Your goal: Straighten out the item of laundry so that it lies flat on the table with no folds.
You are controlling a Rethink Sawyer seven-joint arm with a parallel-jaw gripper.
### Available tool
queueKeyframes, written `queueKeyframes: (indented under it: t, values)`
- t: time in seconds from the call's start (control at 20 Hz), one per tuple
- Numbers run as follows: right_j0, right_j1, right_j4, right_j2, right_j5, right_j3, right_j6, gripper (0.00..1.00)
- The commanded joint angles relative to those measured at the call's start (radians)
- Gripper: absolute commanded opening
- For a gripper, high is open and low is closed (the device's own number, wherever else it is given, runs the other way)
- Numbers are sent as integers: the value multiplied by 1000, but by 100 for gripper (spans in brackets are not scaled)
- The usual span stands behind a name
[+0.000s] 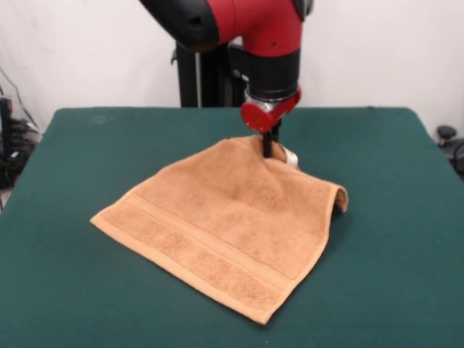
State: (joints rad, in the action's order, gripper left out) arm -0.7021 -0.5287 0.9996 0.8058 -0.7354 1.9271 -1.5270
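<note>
Crowding towel (232, 217)'s raised far edge, claw (270, 151); bare table (406, 275) all around.

The small tan-orange terry cloth towel (225, 221) is looking soft, fuzzy and matt, with a flatter woven band running near its front edge. The big dark green table top (65, 290) is looking like smooth, dull felt. The red and black robot arm (257, 29) is shining like hard, glossy plastic.
</note>
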Motion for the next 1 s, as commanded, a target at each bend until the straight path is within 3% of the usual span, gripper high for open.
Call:
queueKeyframes:
  t: [0.05, 0.3, 0.55, 1.0]
  values:
    - [-12, 142, 39, -16, 51, -51, 204, 0]
    - [-130, 152, -35, 165, 170, 22, 253, 0]
    - [-254, 270, -95, 348, 232, 64, 335, 0]
    - [-294, 354, -32, 458, 293, 56, 336, 0]
